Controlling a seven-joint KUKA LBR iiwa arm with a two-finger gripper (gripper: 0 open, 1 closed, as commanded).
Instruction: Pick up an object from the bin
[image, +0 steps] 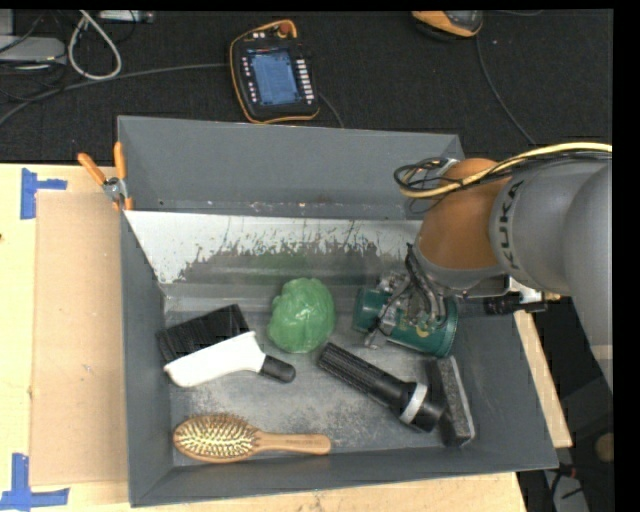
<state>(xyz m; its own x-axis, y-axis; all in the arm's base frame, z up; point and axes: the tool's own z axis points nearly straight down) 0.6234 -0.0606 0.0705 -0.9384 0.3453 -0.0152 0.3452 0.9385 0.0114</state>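
- Nearest to the camera, well in front and to the left of the dark teal round cup-like thing (372, 312), a wooden oval hairbrush with pale bristles (250, 440) lies flat.
- Just in front of the teal thing lies a black ribbed cylinder with a white ring (380, 385), and beside it a dark grey flat bar (455, 402).
- Just left of the teal thing is a green crumpled ball (300, 315), and further left a black brush with a white plastic handle (215, 360).
- The gripper (414, 316) is low over the teal thing, which seems to lie on its side. I cannot tell if the gripper is open or closed, and I see no hold.
- My advice is to centre on the teal body and close gently, because its round shape may roll toward the black cylinder. Then lift straight up.
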